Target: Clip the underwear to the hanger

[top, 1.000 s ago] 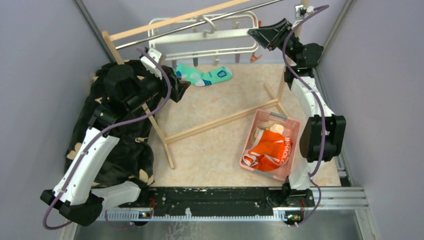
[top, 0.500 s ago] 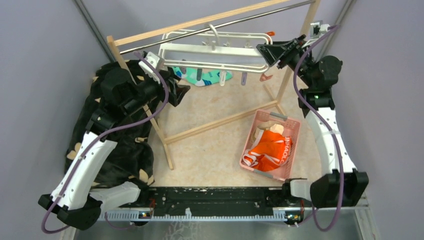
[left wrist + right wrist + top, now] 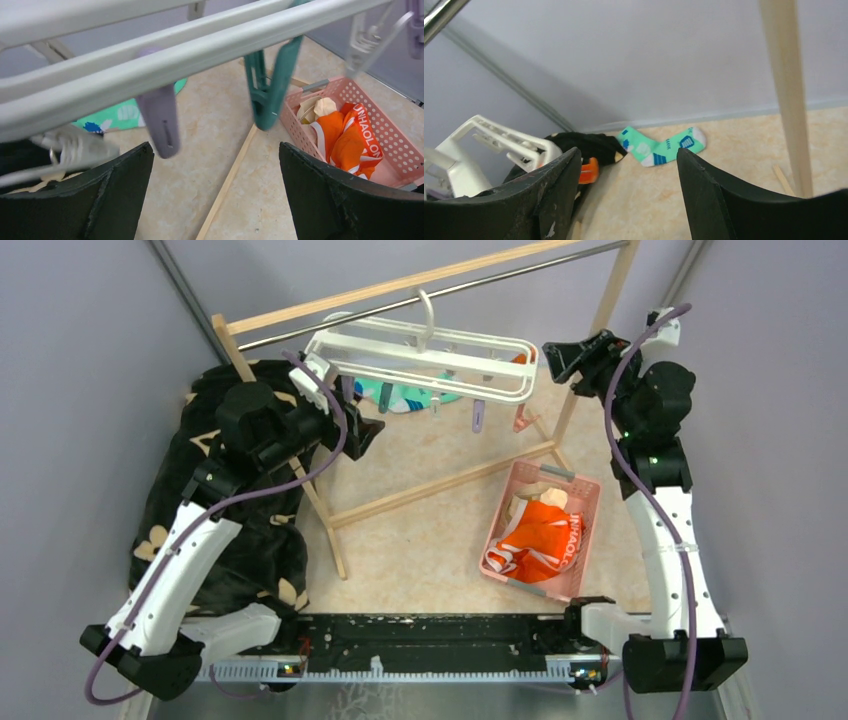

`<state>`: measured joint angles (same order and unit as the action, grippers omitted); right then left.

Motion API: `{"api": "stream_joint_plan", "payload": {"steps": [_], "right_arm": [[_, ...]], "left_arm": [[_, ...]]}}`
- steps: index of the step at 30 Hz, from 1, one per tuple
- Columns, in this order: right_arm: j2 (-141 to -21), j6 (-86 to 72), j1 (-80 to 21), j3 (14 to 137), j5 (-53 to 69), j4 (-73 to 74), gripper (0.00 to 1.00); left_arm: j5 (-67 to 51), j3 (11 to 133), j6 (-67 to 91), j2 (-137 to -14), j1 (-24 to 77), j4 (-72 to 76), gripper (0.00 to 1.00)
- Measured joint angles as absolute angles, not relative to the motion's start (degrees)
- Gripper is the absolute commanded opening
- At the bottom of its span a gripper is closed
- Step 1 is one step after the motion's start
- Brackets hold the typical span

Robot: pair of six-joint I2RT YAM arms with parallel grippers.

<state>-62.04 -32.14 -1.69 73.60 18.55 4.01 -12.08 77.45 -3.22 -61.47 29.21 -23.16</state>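
Claws both stand wide and empty at the far end of the counter: the left claw (image 3: 215, 147) sits just under the left end of the hanger (image 3: 430, 355), its purple clip (image 3: 160, 120) and teal clip (image 3: 267, 90) dangling in front of it, while the right claw (image 3: 628, 155) hovers near the hanger's right end without touching it. The underwear (image 3: 540, 540) lies crumpled in a pink basket (image 3: 496, 528) at the near right, well apart from the hanger and not yet picked up. The frame hangs tilted from a single hook (image 3: 428, 315) over the metal bar (image 3: 500, 278) of the wooden rack (image 3: 400, 285), so a nudge from either claw could likely set it swinging or slide it along the bar, leaving the small clips hard to catch. A beige cloth (image 3: 525, 502) shares the basket and may be dragged up with the underwear. The rack's floor struts cross the reach between basket and hanger. The counter is pale, marbled beige, boxed in by plain lilac walls, with a teal sock (image 3: 661, 145) at the far side and black patterned fabric (image 3: 230, 540) heaped along the left.
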Motion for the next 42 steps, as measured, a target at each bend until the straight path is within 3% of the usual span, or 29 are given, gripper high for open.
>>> {"api": "stream_joint_plan", "payload": {"steps": [10, 16, 24, 30, 42], "right_arm": [[-62.3, -28.2, -1.2, 73.4, -0.5, 17.2, 0.69], [-65.0, -24.1, 0.0, 68.5, -8.7, 19.0, 0.68], [-76.9, -20.5, 3.9, 66.8, 0.3, 11.2, 0.67], [-84.9, -19.0, 4.0, 67.1, 7.6, 2.9, 0.66], [-99.9, -17.3, 4.0, 77.1, 14.2, -9.2, 0.5]], "left_arm": [[-12.3, 75.5, -1.1, -59.7, 29.2, -26.8, 1.0], [-14.8, 68.1, 6.7, -55.5, 29.2, -30.0, 1.0], [-10.5, 59.0, 15.2, -52.2, 29.2, -36.6, 1.0], [-4.7, 57.3, 17.2, -59.3, 29.3, -39.1, 0.99], [0.0, 57.3, 13.1, -68.9, 29.1, -37.0, 0.99]]}}
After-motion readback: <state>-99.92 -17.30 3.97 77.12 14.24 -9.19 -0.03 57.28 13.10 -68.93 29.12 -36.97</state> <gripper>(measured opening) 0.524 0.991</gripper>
